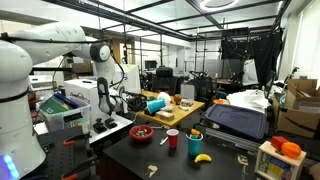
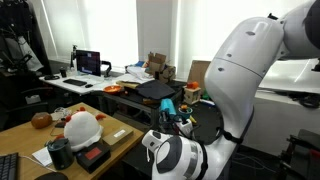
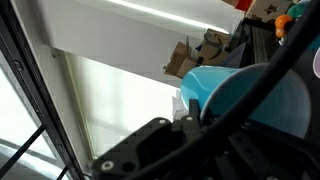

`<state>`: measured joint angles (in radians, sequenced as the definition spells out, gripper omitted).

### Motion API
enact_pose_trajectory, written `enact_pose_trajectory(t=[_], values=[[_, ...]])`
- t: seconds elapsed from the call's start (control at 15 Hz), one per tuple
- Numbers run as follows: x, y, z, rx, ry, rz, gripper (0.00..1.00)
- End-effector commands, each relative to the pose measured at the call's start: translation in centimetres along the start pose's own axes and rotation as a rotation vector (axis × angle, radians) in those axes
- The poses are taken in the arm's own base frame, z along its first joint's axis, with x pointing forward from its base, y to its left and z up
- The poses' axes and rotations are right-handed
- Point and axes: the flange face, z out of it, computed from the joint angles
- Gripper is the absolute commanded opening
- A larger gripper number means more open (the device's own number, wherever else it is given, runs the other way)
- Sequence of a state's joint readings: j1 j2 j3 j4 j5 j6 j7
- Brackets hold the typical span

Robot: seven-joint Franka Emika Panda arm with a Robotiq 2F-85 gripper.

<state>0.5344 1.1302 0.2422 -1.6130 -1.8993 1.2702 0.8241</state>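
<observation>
hand (image 1: 142, 102) closed on the teal cup (image 1: 158, 103), cup lying sideways in the grip, up in the air over the back edge of the dark worktop (image 1: 120, 160)

wrist view: same cup (image 3: 255, 95) fills the right side, the hand's black frame crosses under it, camera tilted up at a pale window blind and a ceiling light strip

around it:
- red bowl (image 1: 142, 133) on the worktop just below the hand, small bits on it, can't tell what
- red cup (image 1: 172, 139) and blue cup (image 1: 195, 143) upright, near each other, past the bowl
- banana (image 1: 203, 157) lying just in front of the blue cup
- dark blue bin lid further along, well apart from the hand
- wooden table (image 1: 185, 108) right behind the held cup, cluttered

obstructions: in an exterior view the white arm (image 2: 245, 80) blocks only the lower part of the hand, the teal (image 2: 170, 108) cup shows clearly above it. white helmet-like dome (image 2: 82, 127) sits on a wooden desk (image 2: 25, 140) nearer that camera, well apart from the hand

materials/shapes: teal cup is smooth plastic, round and tapered, slight sheen. red and blue cups look like the same plastic type. bowl is deep and round. banana is yellow and curved. bin lid is flat, dark blue plastic. worktop is dark and matte. arm shells are glossy white and rounded
</observation>
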Motion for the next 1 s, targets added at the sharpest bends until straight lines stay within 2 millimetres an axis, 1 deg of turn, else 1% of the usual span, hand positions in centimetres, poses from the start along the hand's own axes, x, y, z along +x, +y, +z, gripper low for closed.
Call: enact_pose_trajectory(t=[0.0,0.73,0.93], values=[[0.19,0.34,0.02,-0.055,-0.005,-0.01,0.01],[0.26,0.67,0.18,-0.157,0.001,0.013,0.01],[0.24,0.64,0.18,-0.142,0.003,0.009,0.01]])
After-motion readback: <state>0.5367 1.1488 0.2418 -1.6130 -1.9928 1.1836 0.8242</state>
